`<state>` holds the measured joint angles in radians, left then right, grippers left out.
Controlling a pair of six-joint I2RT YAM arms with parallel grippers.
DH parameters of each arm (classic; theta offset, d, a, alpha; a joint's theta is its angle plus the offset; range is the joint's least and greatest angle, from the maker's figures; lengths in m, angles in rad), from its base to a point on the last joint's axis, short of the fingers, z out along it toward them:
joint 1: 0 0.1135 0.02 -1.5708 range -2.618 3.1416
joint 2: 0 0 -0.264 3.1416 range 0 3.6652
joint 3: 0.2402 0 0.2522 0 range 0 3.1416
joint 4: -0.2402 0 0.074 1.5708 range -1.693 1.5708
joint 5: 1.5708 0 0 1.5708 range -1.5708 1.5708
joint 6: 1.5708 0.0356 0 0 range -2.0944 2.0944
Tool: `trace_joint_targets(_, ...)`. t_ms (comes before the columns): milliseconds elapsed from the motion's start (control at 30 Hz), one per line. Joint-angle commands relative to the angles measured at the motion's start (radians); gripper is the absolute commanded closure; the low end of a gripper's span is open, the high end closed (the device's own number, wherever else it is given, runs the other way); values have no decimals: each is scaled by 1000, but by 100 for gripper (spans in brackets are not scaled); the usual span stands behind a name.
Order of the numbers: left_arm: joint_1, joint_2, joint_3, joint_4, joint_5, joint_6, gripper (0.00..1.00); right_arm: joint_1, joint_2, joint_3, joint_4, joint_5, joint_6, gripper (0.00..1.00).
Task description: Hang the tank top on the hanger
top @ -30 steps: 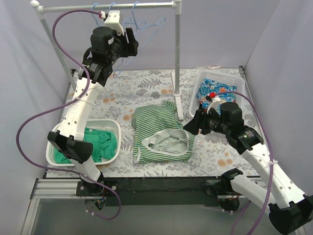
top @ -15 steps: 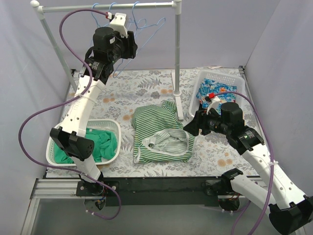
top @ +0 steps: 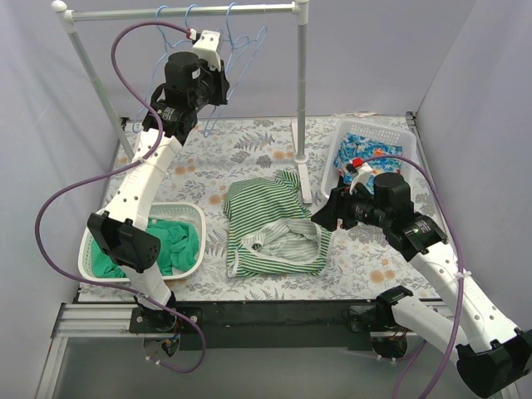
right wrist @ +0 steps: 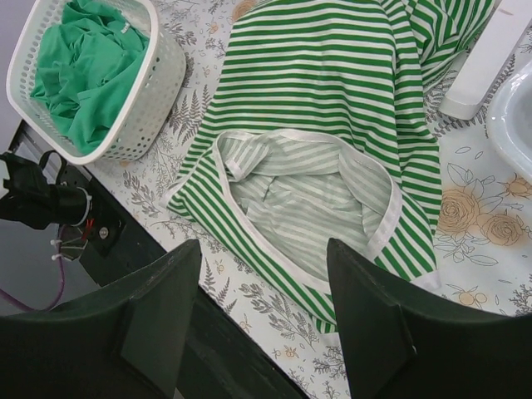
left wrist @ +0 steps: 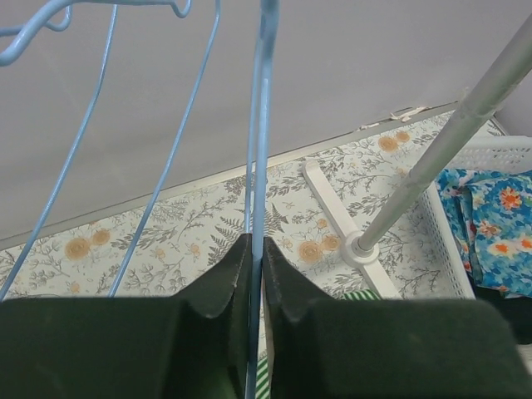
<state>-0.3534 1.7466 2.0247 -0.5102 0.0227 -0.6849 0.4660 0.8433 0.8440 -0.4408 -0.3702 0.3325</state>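
Floral-printed cloth covers the desk (top: 249, 154), enclosed by plain grey walls (top: 374, 58). Tank top (top: 268, 224) lies flat mid-desk, with the right gripper (right wrist: 263, 249) spread above its near opening. Left gripper (left wrist: 255, 246) pinches the hanger (left wrist: 264, 125) at the far rail (top: 183, 12); its hook is indistinct among neighbouring hangers (left wrist: 75, 158).
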Motion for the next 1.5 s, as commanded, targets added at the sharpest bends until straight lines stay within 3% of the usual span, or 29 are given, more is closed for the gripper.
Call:
trace_joint_targets(0, 8, -47, -23, 56, -10, 12, 100, 2, 13, 64, 28, -22, -21, 30)
trace_joint_targets(333, 8, -108, -12, 153, -24, 15, 100, 3, 45, 90, 34, 7, -30, 30)
trace_joint_targets(533, 7, -139, -21, 119, 10, 7, 100, 2, 59, 101, 36, 20, -35, 30)
trace_joint_targets(933, 7, -378, -271, 92, 108, -74, 100, 3, 74, 144, -9, 76, -53, 29)
trace_joint_targets(1200, 5, -607, -533, 27, 288, -183, 100, 37, 85, 75, -44, 126, -53, 30)
trace_joint_targets(1467, -4, -829, -763, -109, 516, -188, 100, 218, 122, -25, -93, 413, 23, 33)
